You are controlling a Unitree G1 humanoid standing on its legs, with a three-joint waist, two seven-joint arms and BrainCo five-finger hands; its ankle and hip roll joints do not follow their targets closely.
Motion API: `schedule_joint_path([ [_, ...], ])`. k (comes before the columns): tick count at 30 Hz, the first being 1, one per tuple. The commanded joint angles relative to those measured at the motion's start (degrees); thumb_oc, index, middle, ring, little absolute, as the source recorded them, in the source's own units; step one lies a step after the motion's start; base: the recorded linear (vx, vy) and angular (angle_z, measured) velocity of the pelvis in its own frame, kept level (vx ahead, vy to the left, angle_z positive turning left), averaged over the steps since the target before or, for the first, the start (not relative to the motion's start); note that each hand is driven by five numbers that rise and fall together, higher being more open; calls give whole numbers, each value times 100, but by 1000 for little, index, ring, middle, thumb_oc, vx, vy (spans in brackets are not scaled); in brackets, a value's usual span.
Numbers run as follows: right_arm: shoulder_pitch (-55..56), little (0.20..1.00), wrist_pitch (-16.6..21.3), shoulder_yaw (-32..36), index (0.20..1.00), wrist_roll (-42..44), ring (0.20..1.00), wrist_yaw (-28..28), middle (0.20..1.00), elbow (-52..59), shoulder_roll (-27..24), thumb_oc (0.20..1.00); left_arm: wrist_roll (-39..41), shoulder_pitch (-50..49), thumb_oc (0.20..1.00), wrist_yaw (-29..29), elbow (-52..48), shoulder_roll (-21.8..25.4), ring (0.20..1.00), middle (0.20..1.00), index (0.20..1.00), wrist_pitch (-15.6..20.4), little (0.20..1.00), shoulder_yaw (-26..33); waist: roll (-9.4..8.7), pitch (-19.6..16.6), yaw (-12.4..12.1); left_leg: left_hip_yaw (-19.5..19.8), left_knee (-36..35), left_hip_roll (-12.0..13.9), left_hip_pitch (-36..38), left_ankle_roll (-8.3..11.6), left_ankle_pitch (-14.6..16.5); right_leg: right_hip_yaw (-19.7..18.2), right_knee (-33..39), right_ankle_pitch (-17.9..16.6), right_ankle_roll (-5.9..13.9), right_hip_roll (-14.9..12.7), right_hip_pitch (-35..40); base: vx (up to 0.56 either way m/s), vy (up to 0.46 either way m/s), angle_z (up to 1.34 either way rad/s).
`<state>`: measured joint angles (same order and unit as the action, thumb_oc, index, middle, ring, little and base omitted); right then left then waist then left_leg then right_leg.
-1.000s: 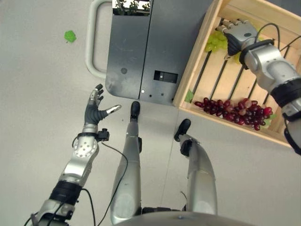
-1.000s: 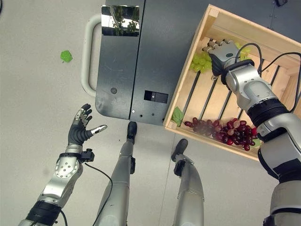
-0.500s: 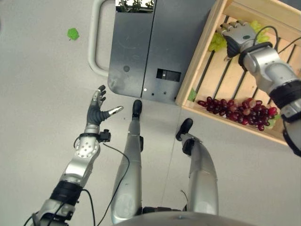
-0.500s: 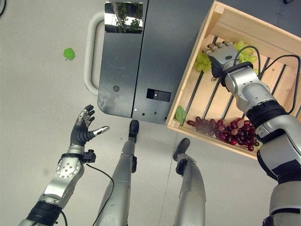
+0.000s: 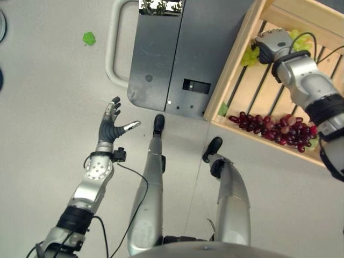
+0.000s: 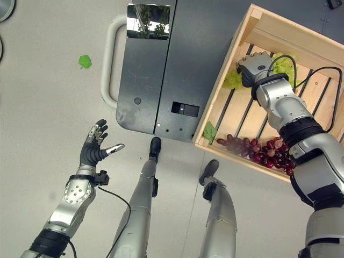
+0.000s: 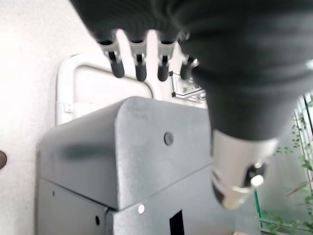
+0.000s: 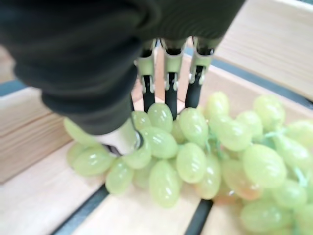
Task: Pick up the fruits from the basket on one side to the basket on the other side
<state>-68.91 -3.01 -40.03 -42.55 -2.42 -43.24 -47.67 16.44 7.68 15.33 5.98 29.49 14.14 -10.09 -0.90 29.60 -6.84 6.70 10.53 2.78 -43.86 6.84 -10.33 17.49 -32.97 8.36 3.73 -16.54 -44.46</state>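
My right hand (image 8: 112, 78) is curled onto the green grapes (image 8: 195, 156) in the crate (image 6: 228, 94). My left hand (image 5: 110, 126) hangs released over the floor.

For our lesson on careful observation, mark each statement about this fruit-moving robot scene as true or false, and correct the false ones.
1. The right hand is at the green grapes. True.
2. The red grapes lie on the floor outside the wooden crate. False: they lie inside the crate, along its near side.
3. The left hand holds a bunch of grapes. False: it is open and empty, above the floor.
4. A small green leaf lies on the floor, apart from the crate. True.
5. The crate's bottom is made of slats with gaps. True.
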Motion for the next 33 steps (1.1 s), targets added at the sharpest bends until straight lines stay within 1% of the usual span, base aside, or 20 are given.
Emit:
schedule_joint_path([
  [1, 251, 200, 70, -333, 200, 162, 200, 65, 200, -264, 85, 200, -170, 6, 1000, -5, -453, -20, 1000, 1000, 1000, 146, 1000, -3, 279, 20, 103, 107, 689, -285, 53, -424, 903, -68, 802, -506, 397, -2, 207, 0, 0, 0],
  [9, 387, 200, 55, -210, 200, 305, 200, 74, 200, -62, 120, 200, -156, -19, 1000, -68, -455, 11, 1000, 1000, 1000, 101, 1000, 21, 262, 20, 61, 152, 675, -314, 138, -417, 864, -19, 811, -517, 390, -31, 354, -7, -2, 1],
  [11, 439, 200, 78, -147, 200, 435, 200, 75, 200, 32, 116, 200, -155, -32, 1000, -111, -468, 19, 1000, 1000, 1000, 81, 1000, 22, 255, 20, 53, 174, 663, -319, 204, -409, 854, 12, 821, -518, 384, -34, 438, -21, -7, 4],
  [12, 475, 200, 99, -80, 200, 589, 200, 78, 200, 137, 121, 200, -156, -33, 1000, -130, -476, 34, 1000, 1000, 1000, 73, 1000, 25, 253, 20, 50, 183, 656, -321, 248, -407, 851, 29, 821, -518, 381, -37, 480, -15, 2, 7],
  [13, 588, 200, 139, 98, 200, 917, 200, 35, 200, 300, 127, 200, -151, -46, 1000, -153, -482, 40, 1000, 1000, 1000, 68, 1000, 27, 241, 20, 56, 190, 646, -321, 311, -402, 845, 48, 834, -522, 380, -37, 560, -12, 2, 8],
  [14, 591, 200, 138, 100, 200, 916, 200, 36, 200, 302, 126, 200, -151, -46, 1000, -153, -482, 41, 1000, 1000, 1000, 68, 1000, 25, 241, 20, 54, 191, 645, -321, 312, -402, 845, 49, 836, -523, 380, -37, 562, -12, 8, 12],
  [15, 801, 200, 212, 440, 200, 1459, 200, 6, 200, 633, 108, 200, -143, -71, 1000, -200, -481, 66, 1000, 1000, 1000, 62, 1000, 68, 192, 20, 69, 197, 653, -308, 446, -395, 854, 77, 873, -524, 373, -26, 724, -5, 8, 11],
  [16, 805, 200, 211, 443, 200, 1458, 200, 6, 200, 636, 107, 200, -143, -71, 1000, -200, -481, 67, 1000, 1000, 1000, 62, 1000, 66, 193, 20, 66, 197, 652, -307, 448, -395, 854, 77, 875, -525, 372, -25, 726, -3, 1, 10],
  [17, 1081, 200, 360, 818, 200, 2063, 200, 21, 200, 1367, 9, 200, -143, -172, 1000, -250, -505, 102, 1000, 1000, 1000, 52, 1000, 186, 105, 20, 102, 177, 660, -284, 635, -391, 880, 91, 922, -525, 370, -5, 945, 12, -8, 4],
  [21, 1791, 200, 738, 1494, 200, 3112, 200, 90, 200, 2306, -427, 200, -108, -436, 1000, -401, -563, 252, 1000, 1000, 1000, 129, 1000, 391, -47, 20, 129, 158, 660, -242, 1094, -379, 954, 145, 1040, -533, 397, 12, 1485, 26, -2, -1],
  [23, 2256, 200, 925, 1912, 200, 3616, 200, 120, 200, 2682, -652, 200, -141, -531, 1000, -463, -600, 351, 1000, 1000, 1000, 168, 1000, 497, -91, 20, 152, 150, 625, -227, 1337, -365, 980, 168, 1086, -525, 415, 15, 1730, 33, 3, 4],
  [25, 2666, 200, 1036, 2329, 200, 4045, 200, 200, 200, 2992, -877, 200, -145, -605, 1000, -519, -617, 393, 1000, 1000, 1000, 203, 1000, 631, -140, 20, 183, 130, 604, -218, 1596, -344, 1013, 211, 1157, -520, 428, 36, 2028, 43, -4, 9],
  [26, 2808, 200, 1123, 2451, 200, 4164, 200, 196, 200, 3040, -931, 200, -149, -627, 1000, -544, -616, 388, 1000, 1000, 1000, 227, 1000, 679, -150, 20, 195, 123, 601, -210, 1700, -339, 1031, 216, 1176, -512, 433, 42, 2131, 0, 0, 0],
  [27, 2843, 200, 1122, 2478, 200, 4164, 200, 199, 200, 3054, -934, 200, -149, -629, 1000, -544, -617, 395, 1000, 1000, 1000, 227, 1000, 666, -149, 20, 183, 124, 594, -207, 1714, -339, 1031, 219, 1186, -514, 433, 46, 2146, 42, 26, 0],
  [28, 3152, 200, 1274, 2819, 200, 4529, 200, 198, 200, 3156, -1051, 200, -173, -662, 1000, -579, -562, 388, 1000, 1000, 1000, 273, 1000, 751, -171, 19, 232, 86, 606, -198, 1956, -326, 1085, 223, 1231, -516, 450, 50, 2382, 51, 26, -1],
  [30, 3593, 200, 1347, 3288, 200, 4856, 200, 170, 200, 3338, -1014, 200, -183, -776, 1000, -607, -554, 404, 1000, 1000, 1000, 310, 1000, 851, -180, -36, 246, 42, 583, -169, 2165, -312, 1129, 213, 1318, -527, 470, 66, 2581, 71, 18, -4],
  [32, 3916, 200, 1418, 3631, 200, 5072, 200, 211, 200, 3538, -1012, 200, -174, -848, 1000, -646, -522, 420, 1000, 1000, 1000, 331, 1000, 943, -200, -166, 290, 22, 498, -150, 2284, -307, 1109, 202, 1465, -590, 489, 104, 2707, 63, 4, -4],
  [33, 4007, 200, 1453, 3749, 200, 5180, 200, 186, 200, 3589, -984, 200, -169, -888, 1000, -664, -523, 416, 1000, 1000, 1000, 346, 1000, 986, -199, -213, 311, 1, 482, -133, 2348, -301, 1150, 193, 1488, -566, 499, 120, 2759, 52, 14, -12],
])
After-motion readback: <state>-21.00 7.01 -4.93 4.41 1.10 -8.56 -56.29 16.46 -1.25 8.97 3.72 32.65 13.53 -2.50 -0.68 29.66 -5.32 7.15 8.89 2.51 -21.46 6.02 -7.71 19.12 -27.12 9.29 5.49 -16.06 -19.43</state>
